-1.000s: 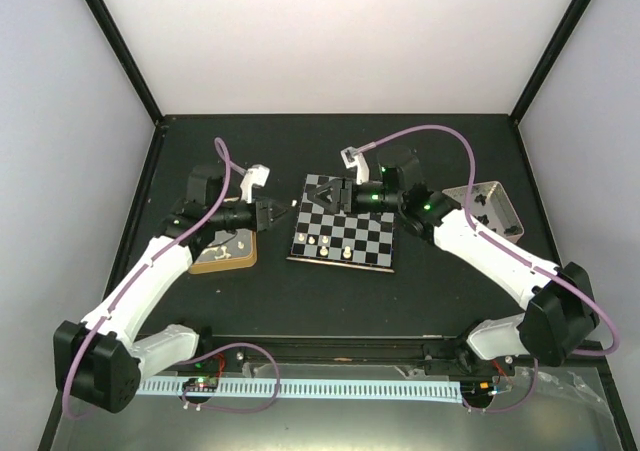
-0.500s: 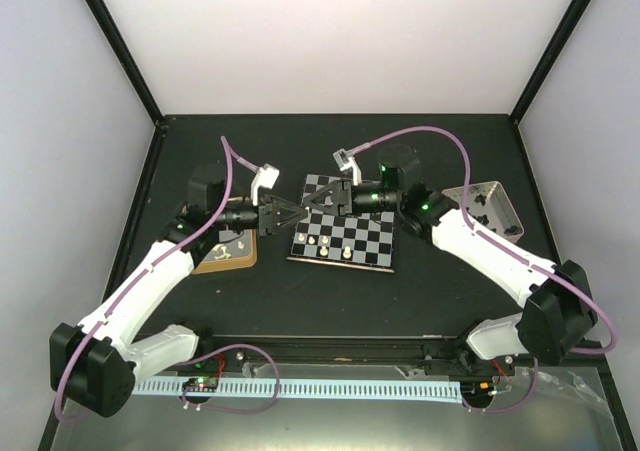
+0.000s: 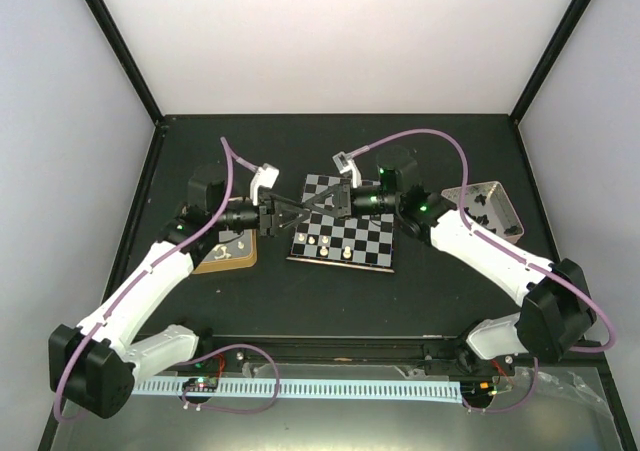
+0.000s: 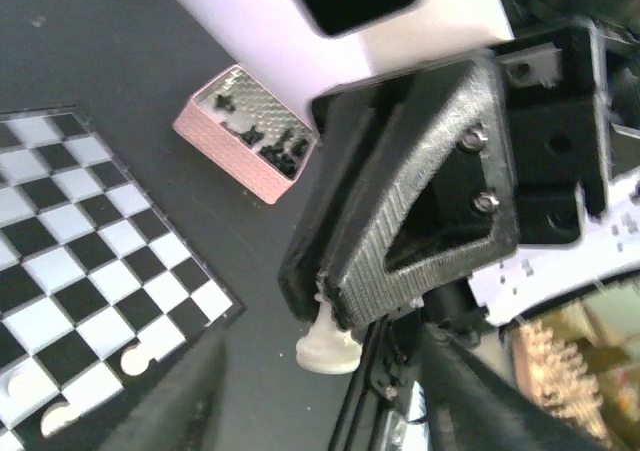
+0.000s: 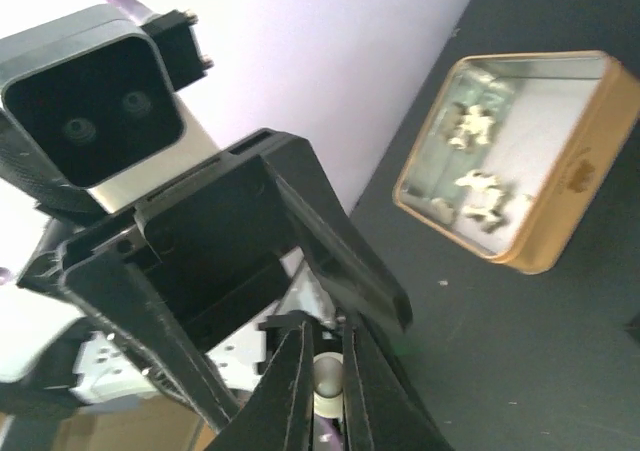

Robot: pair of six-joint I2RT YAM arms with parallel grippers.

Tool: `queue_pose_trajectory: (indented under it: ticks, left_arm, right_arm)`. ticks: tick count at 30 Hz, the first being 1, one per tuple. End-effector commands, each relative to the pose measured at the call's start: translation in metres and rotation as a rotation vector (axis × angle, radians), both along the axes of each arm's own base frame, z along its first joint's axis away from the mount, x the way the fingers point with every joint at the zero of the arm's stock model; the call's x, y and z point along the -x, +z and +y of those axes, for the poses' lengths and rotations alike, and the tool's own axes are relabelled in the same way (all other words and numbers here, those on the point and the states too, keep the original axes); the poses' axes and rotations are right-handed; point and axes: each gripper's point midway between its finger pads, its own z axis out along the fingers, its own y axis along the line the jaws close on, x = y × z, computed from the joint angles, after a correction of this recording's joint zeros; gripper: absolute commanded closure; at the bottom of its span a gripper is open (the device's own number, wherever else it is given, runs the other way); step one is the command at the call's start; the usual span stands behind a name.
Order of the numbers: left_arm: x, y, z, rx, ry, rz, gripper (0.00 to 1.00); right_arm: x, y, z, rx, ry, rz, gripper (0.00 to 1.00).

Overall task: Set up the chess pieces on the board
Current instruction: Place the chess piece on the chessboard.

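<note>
The right end effector (image 3: 304, 207) pinches a tiny cream-white chess piece (image 4: 328, 346) over the left edge of the thin black-and-silver chequered board (image 3: 352, 226). The left end effector (image 3: 288, 212) meets it there, its fingers spread either side of the piece. Five more cream pieces (image 3: 326, 239) stand on the board's near rows.

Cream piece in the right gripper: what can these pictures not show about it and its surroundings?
Cream piece: its kind; in the left wrist view the right gripper covers its top.
Black pieces in the pink tin: too small to count, left wrist view.
Board: left wrist view, cut off by the left and bottom edges.
</note>
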Motion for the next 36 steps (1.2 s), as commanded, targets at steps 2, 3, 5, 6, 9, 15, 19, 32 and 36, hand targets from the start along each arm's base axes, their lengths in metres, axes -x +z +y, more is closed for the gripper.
queue_pose_trajectory:
  ticks: [2,3,5,6,9,15,19,32,36]
  left_arm:
    - [-0.028,-0.016,0.023,-0.166,0.234,-0.029,0.35]
    - [-0.036,-0.022,0.033,-0.209,0.305,-0.028,0.33]
    - [-0.049,-0.031,0.052,-0.281,0.44,-0.023,0.31]
    - [-0.051,-0.032,0.06,-0.301,0.487,-0.03,0.3]
    - [-0.055,-0.032,0.078,-0.319,0.597,-0.05,0.29]
    - [-0.053,-0.022,0.095,-0.286,0.695,-0.117,0.24]
    - [-0.052,-0.027,0.096,-0.295,0.695,-0.11,0.23]
    - [-0.052,-0.037,0.094,-0.318,0.678,-0.084,0.23]
    - [-0.053,-0.041,0.094,-0.326,0.676,-0.075,0.23]
  right_arm:
    - [-0.034,-0.035,-0.023,0.219,-0.208,-0.135,0.97]
    - [-0.043,-0.046,-0.032,0.291,-0.266,-0.172,0.97]
    - [-0.058,-0.071,-0.049,0.446,-0.357,-0.237,0.98]
    - [-0.064,-0.083,-0.058,0.522,-0.396,-0.267,0.98]
    - [-0.069,-0.117,-0.068,0.685,-0.419,-0.319,0.98]
    - [-0.065,-0.173,-0.064,0.872,-0.372,-0.306,0.97]
    - [-0.061,-0.195,-0.053,0.935,-0.322,-0.306,0.97]
    - [-0.061,-0.23,-0.046,1.061,-0.274,-0.294,0.94]
    - [-0.063,-0.233,-0.047,1.078,-0.277,-0.295,0.92]
